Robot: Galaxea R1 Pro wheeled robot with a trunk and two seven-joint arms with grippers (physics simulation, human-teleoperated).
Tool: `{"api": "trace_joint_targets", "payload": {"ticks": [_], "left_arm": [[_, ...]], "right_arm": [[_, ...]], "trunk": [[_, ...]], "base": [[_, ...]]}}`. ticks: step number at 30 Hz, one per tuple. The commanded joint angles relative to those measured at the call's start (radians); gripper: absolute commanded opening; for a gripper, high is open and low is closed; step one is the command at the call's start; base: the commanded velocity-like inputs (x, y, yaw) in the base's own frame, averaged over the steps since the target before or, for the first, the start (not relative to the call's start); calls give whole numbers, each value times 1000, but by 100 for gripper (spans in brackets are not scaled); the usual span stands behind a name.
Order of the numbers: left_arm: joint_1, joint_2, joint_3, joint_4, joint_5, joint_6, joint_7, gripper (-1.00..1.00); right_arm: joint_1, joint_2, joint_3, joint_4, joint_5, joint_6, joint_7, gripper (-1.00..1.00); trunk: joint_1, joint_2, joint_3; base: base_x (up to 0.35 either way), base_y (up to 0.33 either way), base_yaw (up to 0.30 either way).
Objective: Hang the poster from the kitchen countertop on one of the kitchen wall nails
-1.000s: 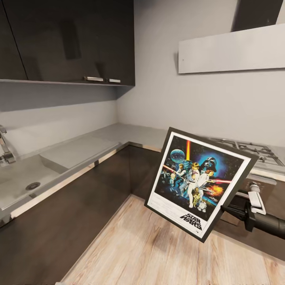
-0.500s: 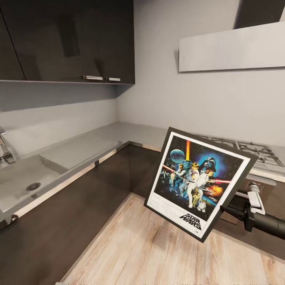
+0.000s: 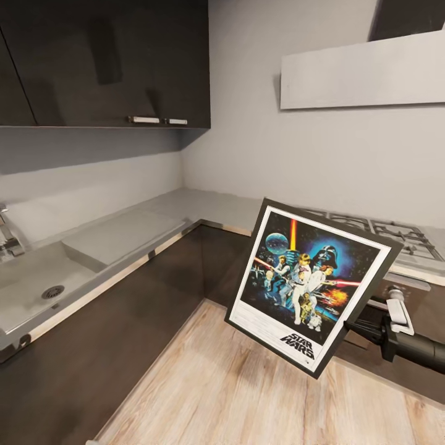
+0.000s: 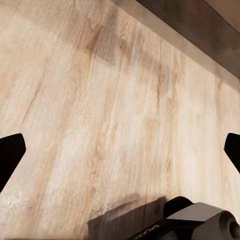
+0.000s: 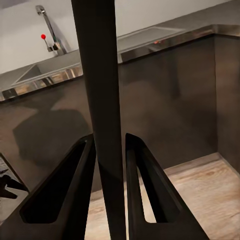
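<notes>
The poster [image 3: 309, 281], black-framed with a white border and "STAR WARS" lettering, hangs tilted over the wood floor in front of the countertop's corner. My right gripper [image 3: 355, 326] is shut on its lower right edge. In the right wrist view the frame's dark edge [image 5: 102, 100] runs up between the two fingers [image 5: 65, 195]. The grey L-shaped countertop [image 3: 185, 210] runs behind the poster. I cannot make out any wall nail on the grey wall. My left gripper [image 4: 120, 150] is open above bare floor planks, its fingertips [image 4: 10, 155] far apart.
A sunken sink [image 3: 31, 284] with a faucet [image 3: 6, 235] lies at the left, and a gas hob [image 3: 395, 232] at the right under the white hood [image 3: 364, 71]. Dark upper cabinets [image 3: 111, 62] hang over the left run. Pale wood floor [image 3: 216, 383] spreads below.
The whole head picture has shifted slightly, so the camera has moved. The poster stays gripped in the right gripper at the same tilt.
</notes>
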Motion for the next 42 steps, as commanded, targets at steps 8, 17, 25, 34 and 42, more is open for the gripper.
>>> {"api": "trace_joint_targets", "payload": {"ticks": [8, 17, 25, 34, 42], "left_arm": [[-1, 0, -9, 1, 8, -5, 9, 100], [-1, 0, -9, 1, 8, -5, 10, 100], [-1, 0, -9, 1, 8, -5, 10, 100], [-1, 0, -9, 1, 8, -5, 10, 100], [-1, 0, -9, 1, 8, -5, 10, 100]], "right_arm": [[0, 2, 0, 3, -2, 10, 5, -100], [-1, 8, 0, 9, -2, 7, 4, -100], [-1, 9, 0, 3, -2, 13, -4, -100], [-1, 9, 0, 2, -2, 13, -13, -100], [-1, 9, 0, 2, -2, 13, -15, -100]], "trunk": [[-31, 56, 22], [-65, 119, 50], [-96, 175, 75], [-130, 238, 103], [-161, 294, 128]], "base": [[0, 0, 0], [0, 0, 0], [0, 0, 0], [0, 0, 0], [0, 0, 0]]}}
